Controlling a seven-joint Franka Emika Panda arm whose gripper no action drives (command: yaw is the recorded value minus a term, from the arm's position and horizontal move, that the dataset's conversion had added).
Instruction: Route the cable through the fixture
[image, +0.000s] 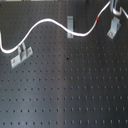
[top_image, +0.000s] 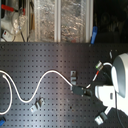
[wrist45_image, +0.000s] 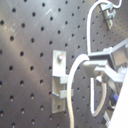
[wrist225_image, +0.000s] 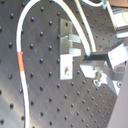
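The white cable (image: 47, 21) snakes across the black perforated board and rises to my gripper (image: 114, 6) at the top right of the first exterior view. Its red band (image: 98, 17) lies just short of the gripper and also shows in the second wrist view (wrist225_image: 21, 60). The fixture (image: 115, 26), a short slanted silver bracket, sits just below the gripper. In the first wrist view the fixture (wrist45_image: 60, 82) is beside the gripper (wrist45_image: 97, 67), and the cable (wrist45_image: 72, 82) curves along its edge. The gripper (wrist225_image: 95, 62) is shut on the cable beside the fixture (wrist225_image: 67, 47).
A longer silver bracket (image: 20, 55) sits at the first exterior view's left, and the cable crosses it. A narrow straight clip (image: 70, 22) stands mid-board above a dip in the cable. In the second exterior view the white arm (top_image: 120, 75) covers the right side, and clear bins (top_image: 60, 20) stand behind the board.
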